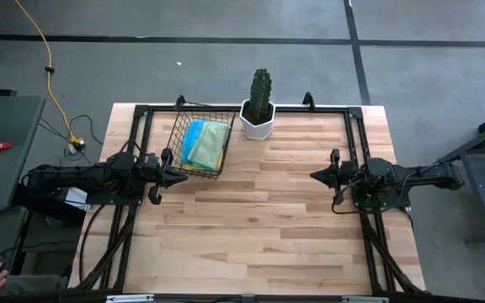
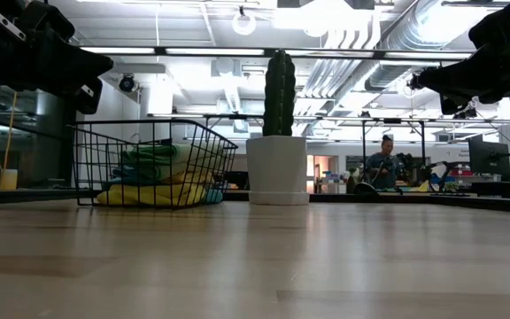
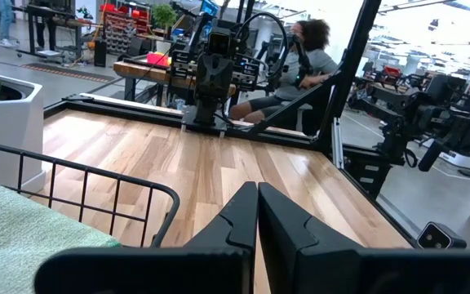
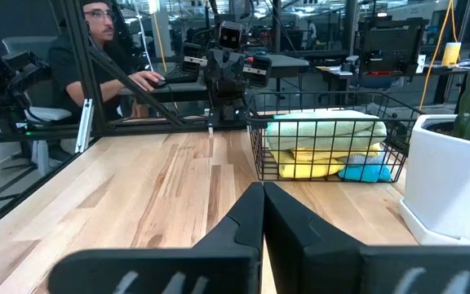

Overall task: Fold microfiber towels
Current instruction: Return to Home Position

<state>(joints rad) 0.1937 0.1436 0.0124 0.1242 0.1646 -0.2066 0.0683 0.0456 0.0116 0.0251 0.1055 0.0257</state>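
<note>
Wooden table (image 2: 255, 257) stretches in front, the folded microfiber towels (image 1: 206, 143) stacked in the wire basket (image 1: 178, 126), the left gripper (image 1: 175, 172) and right gripper (image 1: 317, 176) both clenched on nothing, yet the left one sits just beside the basket and might nudge it if it swings.

The wire basket (image 1: 199, 145) stands on the table (image 1: 259, 227) near its back edge, toward the left side. Folded microfiber towels (image 1: 206, 143) lie stacked inside the basket. The potted cactus (image 1: 259, 108) stands just right of the basket, apart from it. The left gripper (image 3: 257, 194) hangs beside the basket's front-left corner. The right gripper (image 4: 263, 192) hangs well right of the basket, across the table.
</note>
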